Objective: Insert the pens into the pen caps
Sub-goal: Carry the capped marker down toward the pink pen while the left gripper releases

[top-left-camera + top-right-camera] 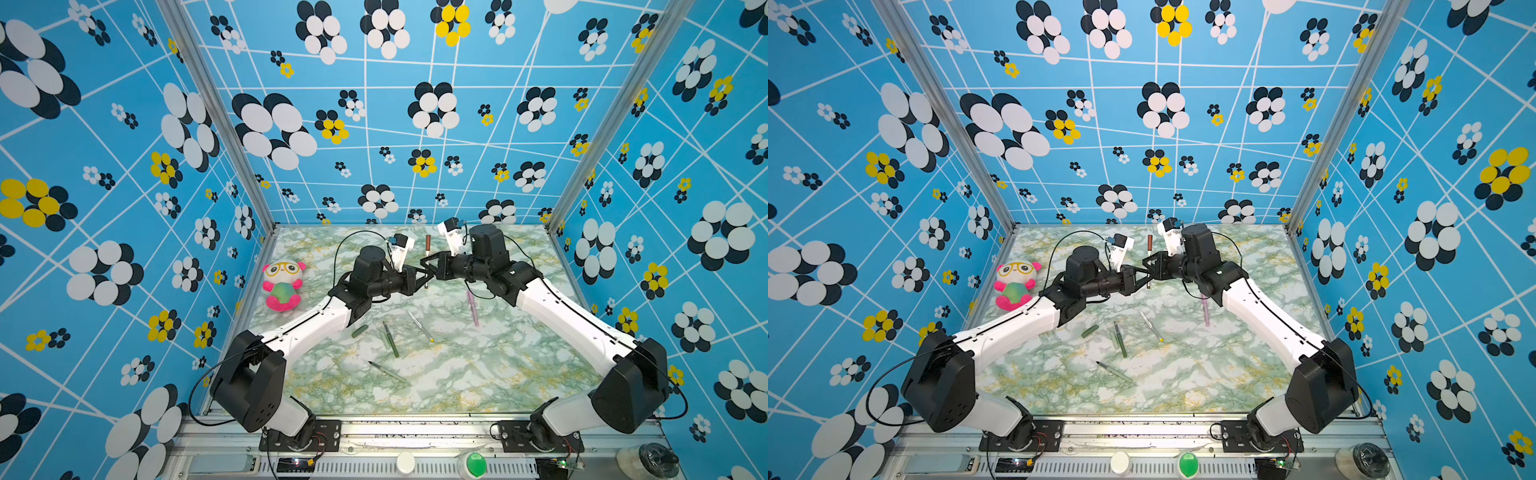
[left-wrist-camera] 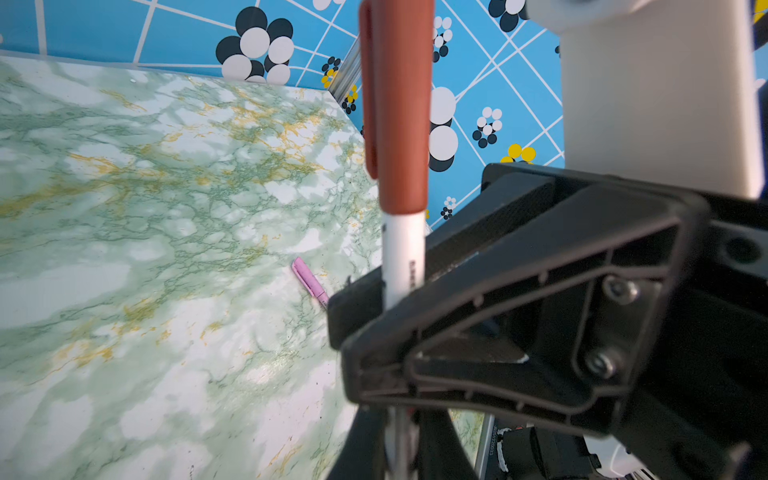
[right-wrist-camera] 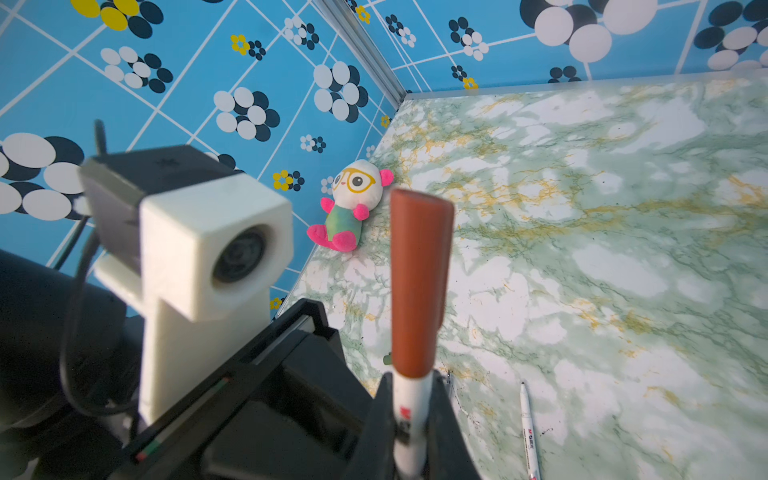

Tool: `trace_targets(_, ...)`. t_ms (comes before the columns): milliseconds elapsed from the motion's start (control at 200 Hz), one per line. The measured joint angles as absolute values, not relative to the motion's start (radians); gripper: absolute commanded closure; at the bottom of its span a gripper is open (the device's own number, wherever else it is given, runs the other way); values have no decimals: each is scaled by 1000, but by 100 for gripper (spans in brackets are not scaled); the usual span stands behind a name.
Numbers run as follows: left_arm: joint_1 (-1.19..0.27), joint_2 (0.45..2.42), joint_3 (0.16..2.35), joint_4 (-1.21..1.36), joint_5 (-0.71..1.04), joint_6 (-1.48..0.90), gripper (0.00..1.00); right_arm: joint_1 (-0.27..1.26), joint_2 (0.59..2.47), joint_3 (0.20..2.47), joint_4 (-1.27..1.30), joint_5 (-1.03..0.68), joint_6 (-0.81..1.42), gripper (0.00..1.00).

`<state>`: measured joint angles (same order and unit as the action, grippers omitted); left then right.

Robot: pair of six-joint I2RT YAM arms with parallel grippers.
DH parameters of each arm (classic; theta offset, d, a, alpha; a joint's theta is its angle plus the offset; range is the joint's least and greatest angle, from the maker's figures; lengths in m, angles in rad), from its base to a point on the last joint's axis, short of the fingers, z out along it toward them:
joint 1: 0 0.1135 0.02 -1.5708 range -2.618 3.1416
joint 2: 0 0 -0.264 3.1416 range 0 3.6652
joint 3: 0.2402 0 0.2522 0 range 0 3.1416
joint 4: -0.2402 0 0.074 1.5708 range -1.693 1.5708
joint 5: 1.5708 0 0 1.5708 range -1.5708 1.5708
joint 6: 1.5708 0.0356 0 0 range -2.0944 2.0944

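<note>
A white-barrelled pen (image 3: pixel 409 409) with a brown cap (image 3: pixel 419 282) on its upper end stands upright above the back middle of the table. Both grippers hold its barrel. My left gripper (image 1: pixel 428 277) is shut on the lower part, and its own jaws show in the left wrist view (image 2: pixel 399 449). My right gripper (image 1: pixel 424 262) is shut just under the cap (image 2: pixel 399 108). On the table lie a pink pen (image 1: pixel 472 307), a white pen with a yellow end (image 1: pixel 420 326), a dark green pen (image 1: pixel 390 340), a pale green pen (image 1: pixel 388 371), a dark green cap (image 1: pixel 360 331) and a pale green cap (image 1: pixel 385 340).
A plush panda (image 1: pixel 283 286) sits against the left wall (image 1: pixel 1016 286). Patterned blue walls close in the marble table (image 1: pixel 478 374) on three sides. The loose pens lie in the middle, in front of both grippers.
</note>
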<state>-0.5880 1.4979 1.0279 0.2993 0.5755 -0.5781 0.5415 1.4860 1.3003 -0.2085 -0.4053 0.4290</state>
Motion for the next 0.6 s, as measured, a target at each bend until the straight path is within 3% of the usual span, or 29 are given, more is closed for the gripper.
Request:
trace_targets(55, -588, 1500, 1028, 300, 575, -580, 84, 543, 1486, 1300, -210, -393, 429, 100)
trace_targets(235, -588, 1504, 1015, 299, 576, -566, 52, 541, 1494, 1328, -278, -297, 434, 100)
trace_targets(340, -591, 1494, 984, 275, 576, -532, 44, 524, 1514, 1361, -330, -244, 437, 100)
trace_targets(600, -604, 1380, 882, 183, 559, -435, 41, 456, 1620, 1415, -506, -158, 437, 100)
